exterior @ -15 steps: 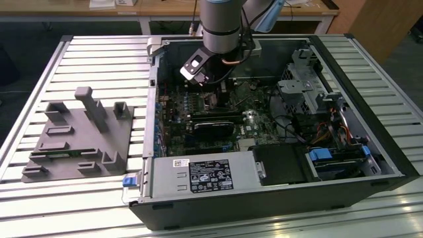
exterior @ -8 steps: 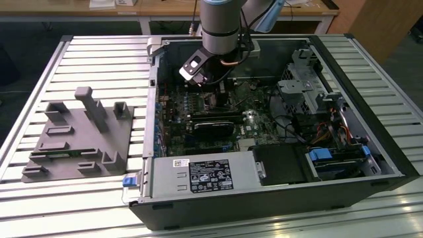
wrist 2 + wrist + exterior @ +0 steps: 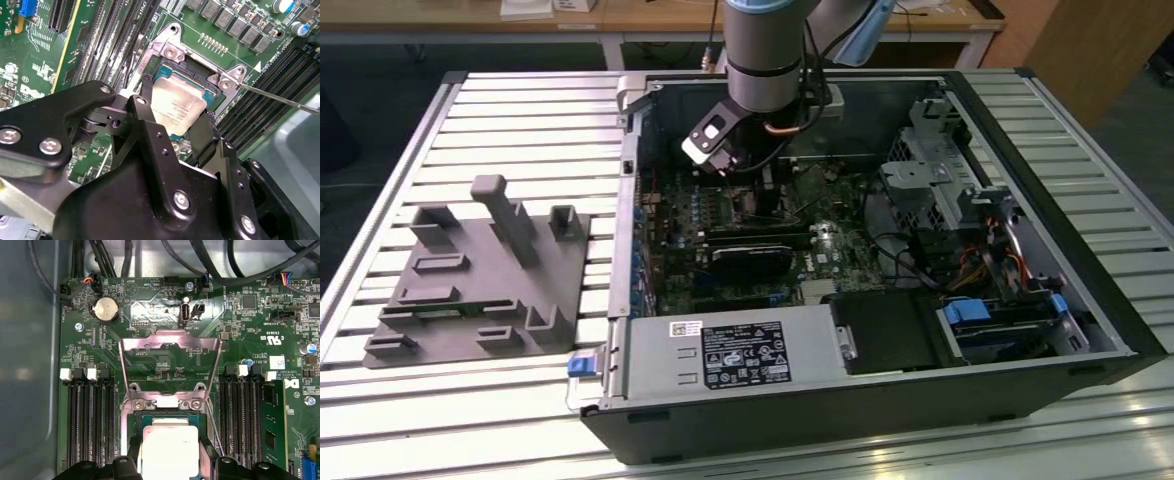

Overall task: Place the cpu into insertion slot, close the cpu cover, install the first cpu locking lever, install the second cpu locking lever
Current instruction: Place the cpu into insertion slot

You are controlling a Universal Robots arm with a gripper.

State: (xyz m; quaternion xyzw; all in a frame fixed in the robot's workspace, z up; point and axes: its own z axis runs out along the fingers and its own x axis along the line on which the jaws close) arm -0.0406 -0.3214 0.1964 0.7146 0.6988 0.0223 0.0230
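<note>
The cpu (image 3: 175,102) is a pale silver square chip held between my black fingers (image 3: 142,112), and it lies low in the insertion slot (image 3: 200,70) on the green board. In the first wrist view the cpu (image 3: 170,445) sits inside the slot's silvery rim (image 3: 167,401). The cpu cover (image 3: 170,342) stands flipped open beyond the slot. A thin locking lever rod (image 3: 280,97) juts out beside the socket. My gripper (image 3: 175,112), also (image 3: 175,462), is shut on the cpu's sides. In the exterior view the gripper (image 3: 750,185) reaches down into the computer case.
Long black memory slots (image 3: 90,425) flank the socket, with one green memory stick (image 3: 272,425) fitted. Cables (image 3: 200,260) hang past the board's edge. The case holds a power supply (image 3: 734,355) and a drive cage (image 3: 934,170). A grey fixture (image 3: 480,270) stands at the exterior view's left.
</note>
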